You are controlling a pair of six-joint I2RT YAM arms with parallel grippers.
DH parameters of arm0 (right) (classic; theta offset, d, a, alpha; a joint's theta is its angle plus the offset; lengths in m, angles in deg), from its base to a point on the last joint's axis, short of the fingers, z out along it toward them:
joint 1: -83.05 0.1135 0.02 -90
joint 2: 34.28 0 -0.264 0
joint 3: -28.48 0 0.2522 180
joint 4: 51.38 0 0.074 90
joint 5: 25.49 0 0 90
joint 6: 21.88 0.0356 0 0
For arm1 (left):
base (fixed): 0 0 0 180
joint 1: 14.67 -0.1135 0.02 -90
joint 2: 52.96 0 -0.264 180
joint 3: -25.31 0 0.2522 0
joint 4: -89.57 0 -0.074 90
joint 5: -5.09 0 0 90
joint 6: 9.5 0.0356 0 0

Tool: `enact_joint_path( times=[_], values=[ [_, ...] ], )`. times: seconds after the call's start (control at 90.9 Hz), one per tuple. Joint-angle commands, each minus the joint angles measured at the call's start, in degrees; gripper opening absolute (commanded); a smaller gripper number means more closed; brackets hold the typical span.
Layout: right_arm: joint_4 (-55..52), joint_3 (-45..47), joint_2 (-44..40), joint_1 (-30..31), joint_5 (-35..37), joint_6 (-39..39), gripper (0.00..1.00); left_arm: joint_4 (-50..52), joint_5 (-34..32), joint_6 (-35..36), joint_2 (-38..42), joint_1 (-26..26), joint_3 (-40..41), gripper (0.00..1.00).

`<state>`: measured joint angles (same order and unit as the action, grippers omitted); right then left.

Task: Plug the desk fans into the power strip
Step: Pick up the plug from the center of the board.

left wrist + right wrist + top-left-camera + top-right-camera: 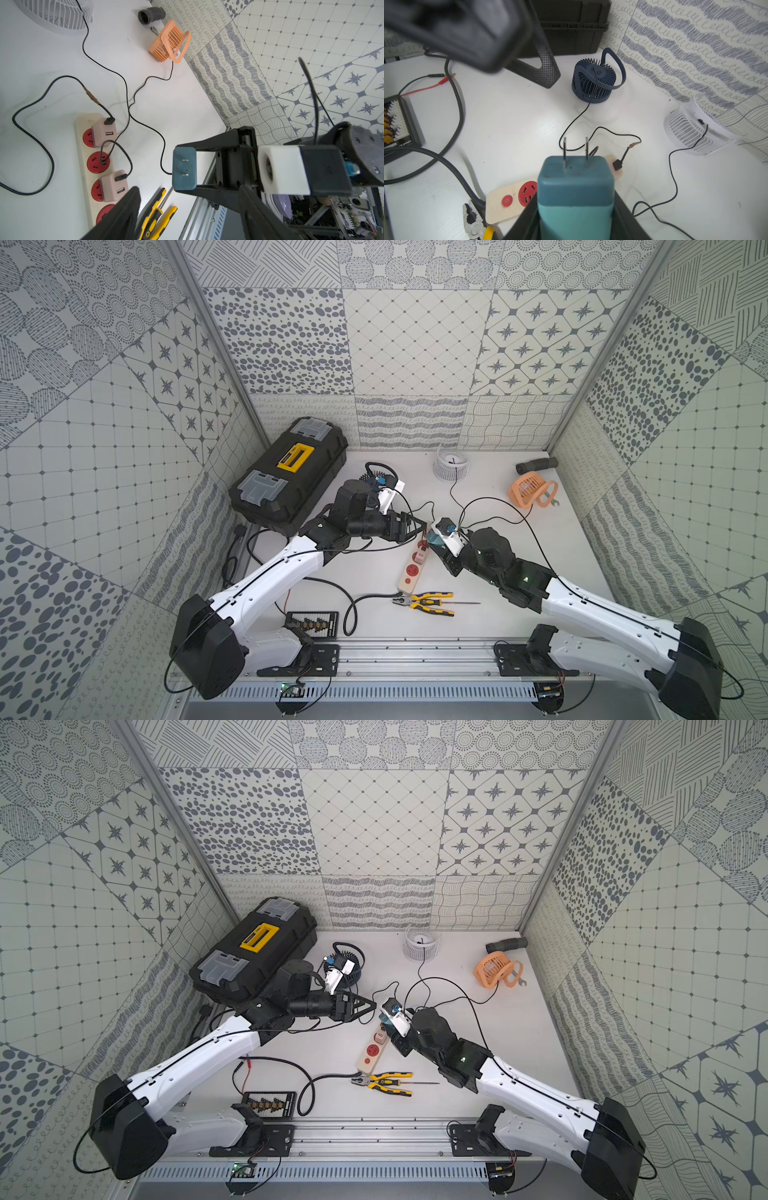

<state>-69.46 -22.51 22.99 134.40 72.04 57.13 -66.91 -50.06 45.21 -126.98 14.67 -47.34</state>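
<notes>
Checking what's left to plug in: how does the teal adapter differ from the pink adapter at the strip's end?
The teal adapter is held above the table in the right gripper's jaws; the pink adapter sits in the power strip. The teal adapter's prongs are bare; the pink adapter's are hidden. Both are blocky with rounded corners.

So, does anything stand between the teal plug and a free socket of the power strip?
On the power strip, a thin black cable loops across the free socket between the pink adapters. The socket beside the red button looks unobstructed.
</notes>
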Motion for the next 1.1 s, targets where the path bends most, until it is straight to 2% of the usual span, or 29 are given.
enact_joint_path(
  times=[0.0,0.275,0.484,0.748,1.09],
  values=[
    [8.0,0.8,-1.3,1.1,-1.9,-9.7,0.33,11.9,10.3,3.8,-2.0,-0.6,-2.9,0.76],
    [6.4,0.2,-0.6,2.3,-2.3,-12.9,0.33,13.1,12.8,4.0,-6.9,-0.2,-4.5,0.7],
    [5.6,0.3,0.6,2.3,-1.8,-12.4,0.33,14.1,7.7,5.4,-8.8,1.5,-4.7,0.73],
    [3.5,0.3,0.5,2.3,0.2,-12.2,0.34,12.7,4.5,4.5,-12.3,3.5,-6.8,0.54],
    [1.7,0.7,2.7,3.9,4.5,-12.7,0.34,10.0,3.9,2.8,-14.6,4.4,-8.3,0.48]
  ],
)
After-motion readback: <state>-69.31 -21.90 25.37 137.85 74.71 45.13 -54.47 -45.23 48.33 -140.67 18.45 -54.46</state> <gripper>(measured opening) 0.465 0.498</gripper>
